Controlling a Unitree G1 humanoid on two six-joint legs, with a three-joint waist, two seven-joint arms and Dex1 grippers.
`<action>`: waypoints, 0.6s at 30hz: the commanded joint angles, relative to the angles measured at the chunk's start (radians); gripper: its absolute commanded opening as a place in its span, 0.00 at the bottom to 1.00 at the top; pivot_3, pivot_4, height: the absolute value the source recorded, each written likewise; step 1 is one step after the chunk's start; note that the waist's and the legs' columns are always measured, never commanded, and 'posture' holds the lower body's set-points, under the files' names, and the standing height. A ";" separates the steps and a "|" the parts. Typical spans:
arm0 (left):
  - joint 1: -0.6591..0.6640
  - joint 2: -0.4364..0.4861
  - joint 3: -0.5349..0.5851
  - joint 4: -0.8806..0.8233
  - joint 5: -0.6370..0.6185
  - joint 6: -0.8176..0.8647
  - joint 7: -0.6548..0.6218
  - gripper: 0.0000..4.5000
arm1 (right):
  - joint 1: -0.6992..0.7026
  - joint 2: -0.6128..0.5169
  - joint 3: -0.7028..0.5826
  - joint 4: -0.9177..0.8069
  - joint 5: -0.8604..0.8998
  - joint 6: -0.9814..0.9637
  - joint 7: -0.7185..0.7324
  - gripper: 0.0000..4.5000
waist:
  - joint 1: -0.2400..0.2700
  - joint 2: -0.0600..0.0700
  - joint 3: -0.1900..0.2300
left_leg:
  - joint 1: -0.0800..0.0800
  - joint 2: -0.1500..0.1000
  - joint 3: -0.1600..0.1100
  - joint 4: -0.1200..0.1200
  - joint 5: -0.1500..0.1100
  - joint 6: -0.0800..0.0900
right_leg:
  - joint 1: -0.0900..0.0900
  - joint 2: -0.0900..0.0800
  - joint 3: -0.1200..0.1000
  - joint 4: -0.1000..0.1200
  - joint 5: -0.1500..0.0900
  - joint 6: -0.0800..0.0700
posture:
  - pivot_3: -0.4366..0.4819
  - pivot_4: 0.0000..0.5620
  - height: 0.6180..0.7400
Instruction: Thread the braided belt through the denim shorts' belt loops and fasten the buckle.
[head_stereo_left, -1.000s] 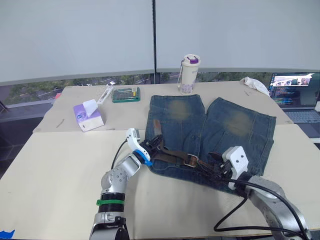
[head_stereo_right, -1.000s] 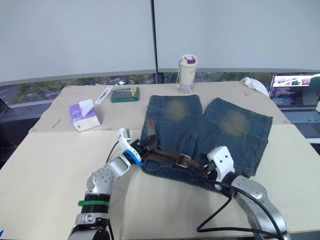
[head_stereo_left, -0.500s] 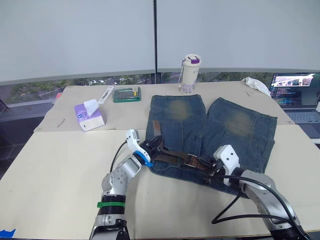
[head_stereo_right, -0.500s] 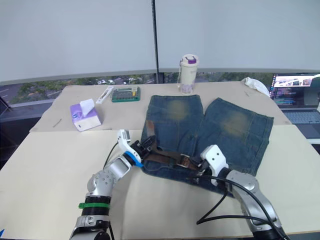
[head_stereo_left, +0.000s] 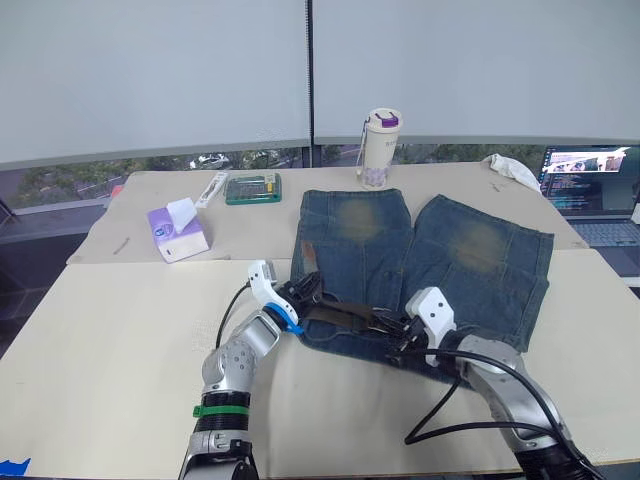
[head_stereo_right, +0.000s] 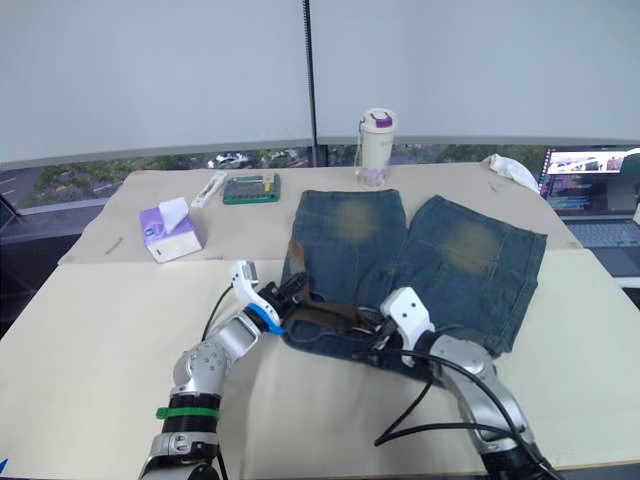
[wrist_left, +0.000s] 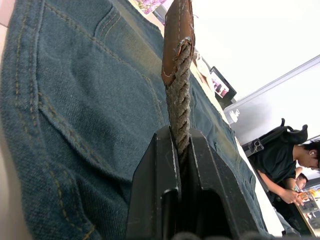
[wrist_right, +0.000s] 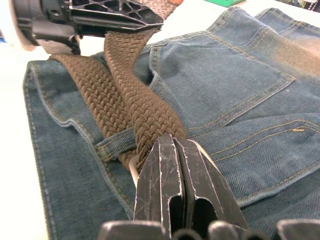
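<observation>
Table (head_stereo_left: 120, 330): tissue box (head_stereo_left: 177, 232), bottle (head_stereo_left: 379, 148) beyond denim shorts (head_stereo_left: 420, 250); both end effectors clenched on braided belt (wrist_right: 135, 107).

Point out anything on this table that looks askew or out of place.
The braided belt is the one untidy thing: it lies doubled over itself on the waistband of the denim shorts, its leather tip standing upright where the left gripper pinches it. The right gripper is shut at the buckle. The tissue pack and bottle look ordinary.

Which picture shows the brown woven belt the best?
The right wrist view: the braided belt shows its weave up close. The left wrist view shows it edge-on in the left pincer; the eye views show it small.
</observation>
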 joint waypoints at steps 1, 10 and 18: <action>0.000 0.003 0.001 -0.019 0.008 -0.031 -0.006 0.00 | 0.000 -0.002 -0.015 -0.018 -0.001 -0.013 -0.001 0.01 | -0.001 0.000 0.000 | 0.000 0.000 0.000 0.000 0.000 0.000 | 0.000 0.000 0.000 0.000 0.000 0.000 | 0.48 0.27 1.00; -0.024 0.011 0.007 0.014 0.050 -0.110 -0.012 0.00 | 0.023 -0.019 0.029 -0.004 -0.029 0.004 0.025 0.01 | -0.003 0.000 -0.001 | 0.000 0.000 0.000 0.000 0.000 0.000 | 0.000 0.000 0.000 0.000 0.000 0.000 | 0.48 0.27 1.00; -0.018 0.015 -0.007 0.010 0.062 -0.118 -0.026 0.00 | 0.015 -0.015 0.045 0.043 -0.055 0.038 0.008 0.01 | -0.003 -0.001 -0.002 | 0.001 0.001 0.000 -0.001 0.000 0.000 | 0.000 0.001 0.000 0.000 0.000 0.000 | 0.48 0.27 1.00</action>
